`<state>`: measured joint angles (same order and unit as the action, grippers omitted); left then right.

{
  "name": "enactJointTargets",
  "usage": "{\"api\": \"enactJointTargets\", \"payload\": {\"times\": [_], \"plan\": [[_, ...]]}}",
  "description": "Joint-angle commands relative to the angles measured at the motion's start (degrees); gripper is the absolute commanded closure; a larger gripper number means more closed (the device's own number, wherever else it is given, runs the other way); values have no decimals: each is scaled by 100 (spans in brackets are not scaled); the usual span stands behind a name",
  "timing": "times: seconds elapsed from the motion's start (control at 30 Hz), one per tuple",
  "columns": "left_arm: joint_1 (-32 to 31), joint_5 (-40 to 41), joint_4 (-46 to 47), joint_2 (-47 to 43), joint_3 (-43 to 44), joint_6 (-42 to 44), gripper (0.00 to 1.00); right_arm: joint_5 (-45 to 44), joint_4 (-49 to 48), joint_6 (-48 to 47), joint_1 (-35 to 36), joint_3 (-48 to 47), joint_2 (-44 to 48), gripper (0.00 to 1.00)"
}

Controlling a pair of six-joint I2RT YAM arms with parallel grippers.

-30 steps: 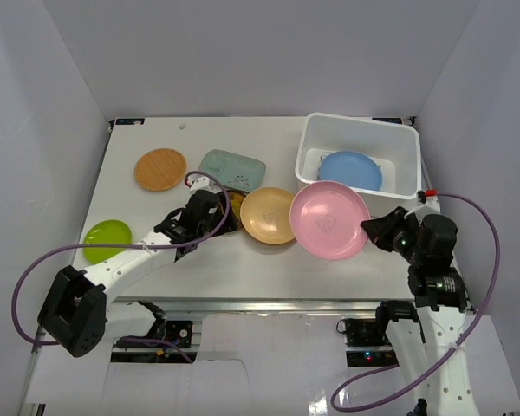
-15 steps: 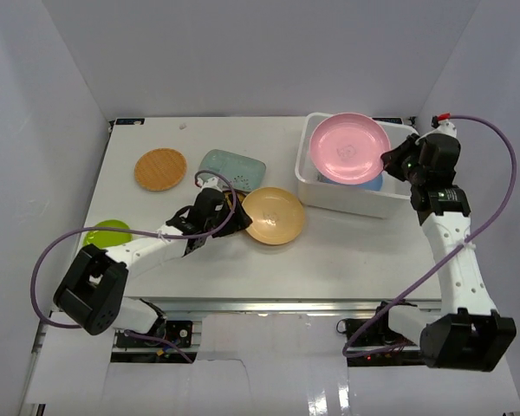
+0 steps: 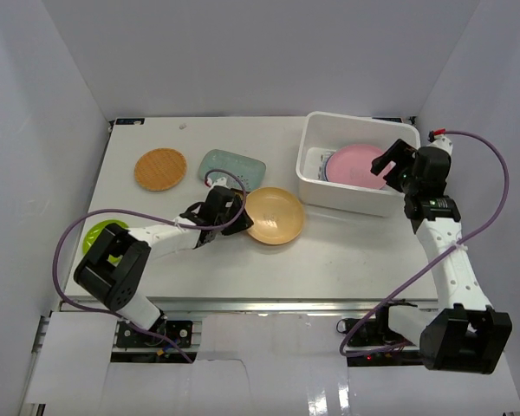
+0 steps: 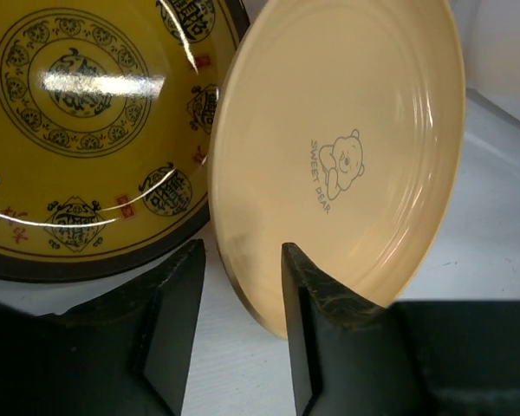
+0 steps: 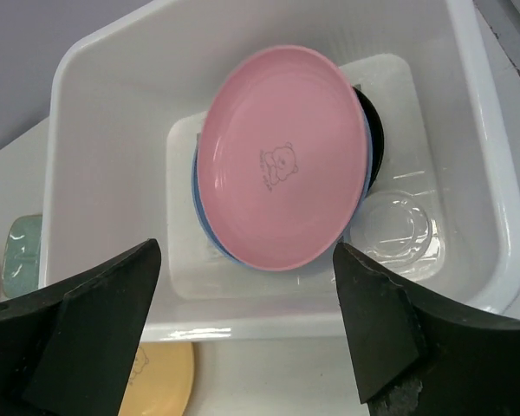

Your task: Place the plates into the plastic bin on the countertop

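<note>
The white plastic bin (image 3: 347, 198) stands at the back right of the countertop (image 3: 329, 251). In it the pink plate (image 5: 282, 156) lies loose on a blue plate (image 5: 210, 234), with a black plate (image 5: 374, 143) showing behind. My right gripper (image 5: 247, 251) hovers open above the bin's near wall (image 5: 104, 130), holding nothing. My left gripper (image 4: 243, 251) straddles the near rim of the peach plate (image 4: 347, 165): one finger (image 4: 316, 321) lies over the plate's inside, the other (image 4: 169, 312) stands off the rim with a gap. The black-and-yellow plate (image 4: 78, 130) lies beside it.
An orange woven plate (image 3: 160, 169) and a pale teal rectangular plate (image 3: 232, 166) lie at the back left. A lime green plate (image 3: 91, 236) sits at the left edge, partly behind the left arm. A clear round lid or dish (image 5: 397, 227) rests on the bin floor.
My right arm swung the pink plate from in front of the bin up into it and opened, leaving it there. My left gripper slid onto the peach plate's rim and narrowed its jaws.
</note>
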<state>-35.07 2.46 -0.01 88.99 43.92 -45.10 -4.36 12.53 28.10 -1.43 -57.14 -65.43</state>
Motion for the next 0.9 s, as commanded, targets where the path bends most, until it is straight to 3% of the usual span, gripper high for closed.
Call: {"api": "enactJointTargets", "payload": {"times": [0.0,0.07,0.1,0.2,0.37,0.6,0.7,0.77,0.8,0.87], "plan": [[-35,88,221,13,143,-7,51,251,-480,64,-15,395,652,14],[-35,71,238,-4,125,-7,68,374,-480,91,-15,546,838,14],[-44,44,204,-31,143,36,83,366,-480,91,-15,607,987,14],[-53,35,36,-276,161,98,100,383,-410,64,-15,705,1128,14],[-61,263,-866,-935,248,238,100,752,-436,117,-15,705,1252,14],[-61,1687,-1642,-2771,740,643,100,840,-427,126,-15,1029,1656,13],[-61,1339,-1546,-2879,1442,704,100,744,-340,73,-15,1179,1937,14],[-61,951,-1458,-2380,2171,687,100,673,-243,30,-15,1223,2173,21],[-88,593,-1397,-2169,2399,670,100,639,-191,29,-15,1215,2253,33],[-105,379,-1186,-1405,3024,634,100,577,-41,47,-15,1214,2551,47]]}}
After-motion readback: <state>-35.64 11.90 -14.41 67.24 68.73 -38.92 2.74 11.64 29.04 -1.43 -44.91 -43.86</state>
